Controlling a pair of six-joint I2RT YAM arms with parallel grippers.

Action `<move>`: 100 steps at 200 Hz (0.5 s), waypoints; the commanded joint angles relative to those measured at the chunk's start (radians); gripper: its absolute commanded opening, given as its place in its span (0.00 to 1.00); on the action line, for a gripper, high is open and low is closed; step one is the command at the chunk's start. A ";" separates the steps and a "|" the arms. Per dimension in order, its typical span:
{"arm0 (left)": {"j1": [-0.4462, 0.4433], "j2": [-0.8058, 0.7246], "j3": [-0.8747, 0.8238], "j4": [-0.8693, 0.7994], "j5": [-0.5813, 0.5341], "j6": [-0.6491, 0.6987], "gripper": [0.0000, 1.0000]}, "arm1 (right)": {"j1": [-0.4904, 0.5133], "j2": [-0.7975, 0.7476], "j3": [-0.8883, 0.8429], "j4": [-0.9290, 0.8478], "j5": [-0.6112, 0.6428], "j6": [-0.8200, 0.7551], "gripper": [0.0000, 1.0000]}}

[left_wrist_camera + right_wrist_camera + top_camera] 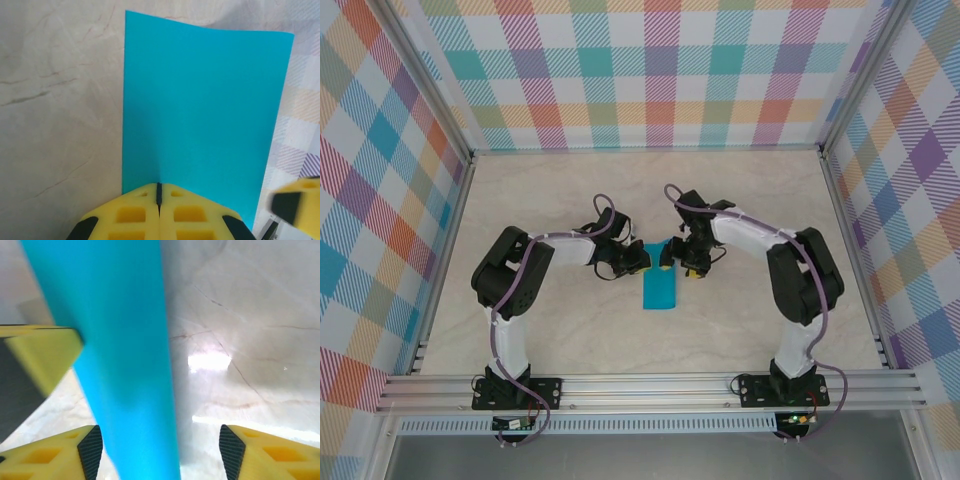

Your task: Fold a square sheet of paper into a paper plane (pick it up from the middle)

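- holding the blue sheet of paper (200, 110), is that the left jaws?
- yes. the left jaws are shut tight on one edge of it. the two yellow fingers (135, 217) press together and the paper sticks out from between them.
- and the right jaws?
- they are wide open. the paper runs through the gap, right beside one finger (50, 457), but nothing pinches it there.
- where is the paper?
- over the middle of the pale bench (750, 200), between the left arm (520, 270) and the right arm (790, 265). from above it looks like a narrow blue strip.
- does it touch the bench?
- i cannot tell.
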 commanded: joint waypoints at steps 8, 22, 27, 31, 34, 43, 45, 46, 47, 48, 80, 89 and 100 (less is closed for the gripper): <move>-0.007 0.088 -0.079 -0.171 -0.094 0.034 0.01 | 0.001 -0.079 0.021 0.007 0.008 0.026 0.62; -0.007 0.093 -0.079 -0.173 -0.097 0.035 0.01 | 0.003 -0.067 0.007 0.072 -0.046 0.039 0.54; -0.007 0.093 -0.080 -0.172 -0.095 0.034 0.00 | 0.004 -0.059 0.009 0.089 -0.066 0.041 0.48; -0.007 0.095 -0.080 -0.172 -0.095 0.032 0.00 | 0.005 -0.051 0.013 0.100 -0.080 0.041 0.43; -0.007 0.096 -0.080 -0.173 -0.096 0.033 0.00 | 0.006 -0.044 0.016 0.107 -0.087 0.041 0.39; -0.007 0.096 -0.079 -0.176 -0.100 0.032 0.00 | 0.014 -0.023 0.027 0.120 -0.099 0.039 0.26; -0.007 0.096 -0.080 -0.177 -0.101 0.031 0.00 | 0.016 -0.019 0.030 0.123 -0.100 0.038 0.24; -0.007 0.096 -0.079 -0.177 -0.102 0.032 0.00 | 0.017 -0.017 0.032 0.124 -0.101 0.038 0.23; -0.007 0.096 -0.079 -0.178 -0.102 0.032 0.00 | 0.018 -0.015 0.034 0.125 -0.102 0.037 0.22; -0.007 0.096 -0.079 -0.179 -0.103 0.032 0.00 | 0.019 -0.013 0.036 0.125 -0.103 0.036 0.21; -0.007 0.102 -0.072 -0.201 -0.118 0.029 0.00 | 0.036 0.065 0.087 0.140 -0.129 0.021 0.00; -0.007 0.105 -0.067 -0.209 -0.122 0.027 0.00 | 0.038 0.084 0.092 0.144 -0.135 0.019 0.00; -0.007 0.107 -0.067 -0.212 -0.126 0.025 0.00 | 0.039 0.103 0.096 0.150 -0.139 0.018 0.00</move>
